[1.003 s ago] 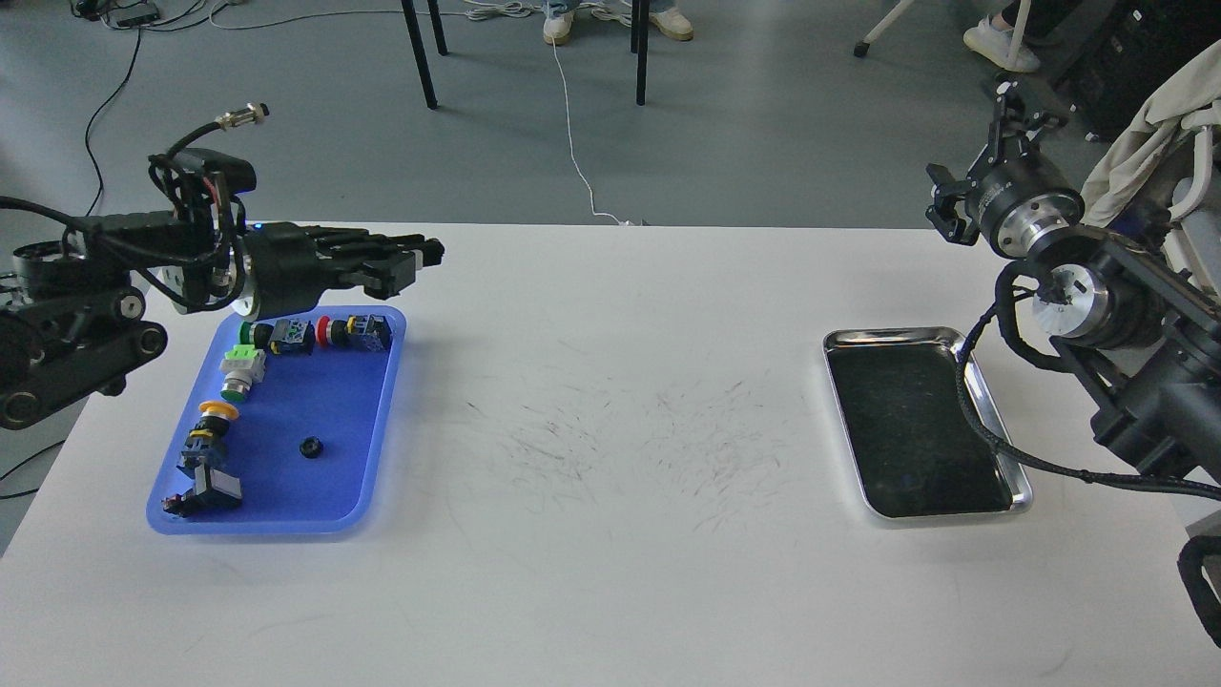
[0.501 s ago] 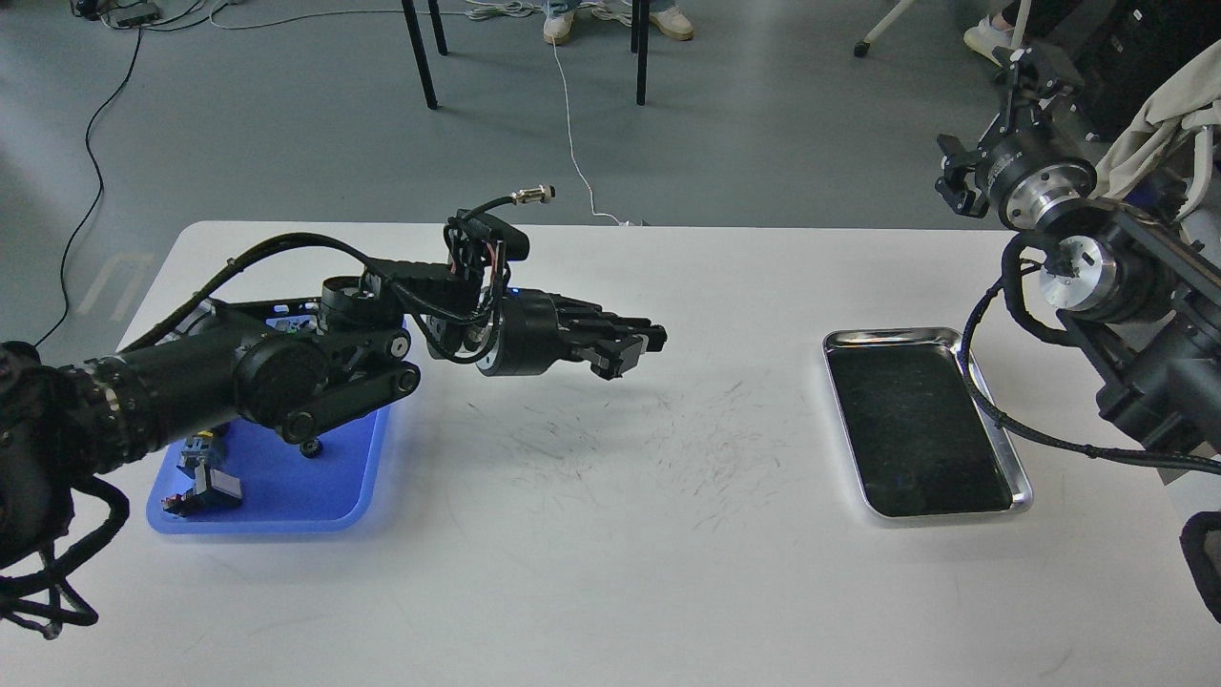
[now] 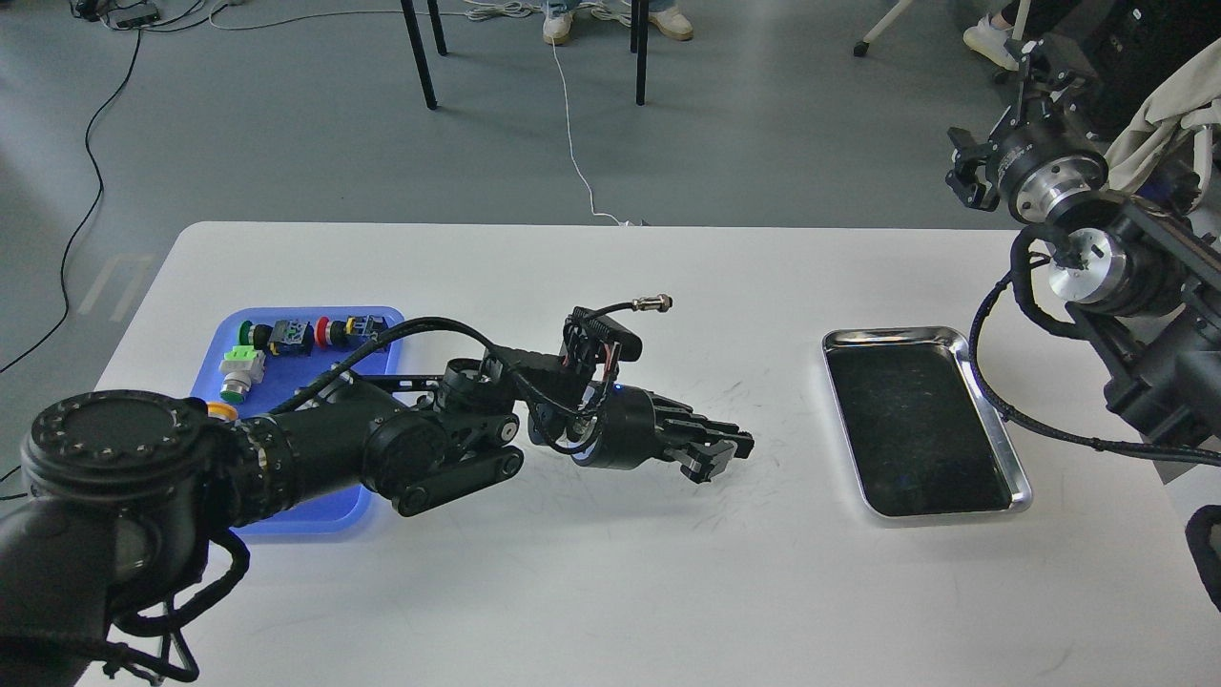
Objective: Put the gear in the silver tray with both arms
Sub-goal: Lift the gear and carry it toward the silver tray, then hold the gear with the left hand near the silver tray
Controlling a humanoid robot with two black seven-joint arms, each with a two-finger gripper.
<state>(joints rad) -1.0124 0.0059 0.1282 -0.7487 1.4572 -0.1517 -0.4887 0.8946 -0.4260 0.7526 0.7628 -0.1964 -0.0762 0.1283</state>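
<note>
**benchguy:** So where's everything sitting right now?

**torque_nerd:** The left arm [image 3: 382,448] is stretched low across the white table [image 3: 591,592], from the bottom-left corner out toward the middle. The left gripper [image 3: 717,456] is over the scuffed patch of tabletop, roughly between the blue tray [image 3: 386,329] and the silver tray [image 3: 992,429], well apart from both.

**benchguy:** Holding anything?

**torque_nerd:** Fingers look pressed together with no gap I can see, and I can't make out anything between them. If there's a gear in there, it's too small or too dark to tell.

**benchguy:** And the other side?

**torque_nerd:** The right arm [image 3: 1135,315] is raised by the table's right edge, and the right gripper [image 3: 992,143] is up above the floor behind the table. It's small and black against dark stuff, but the jaws are wide apart.

**benchguy:** The trays?

**torque_nerd:** The silver one lies flat on the right, dark floor bare, with a black cable [image 3: 1011,415] draped past its right rim. The blue one has a row of push buttons [image 3: 315,334] along its far edge; the arm hides much of it.
</note>
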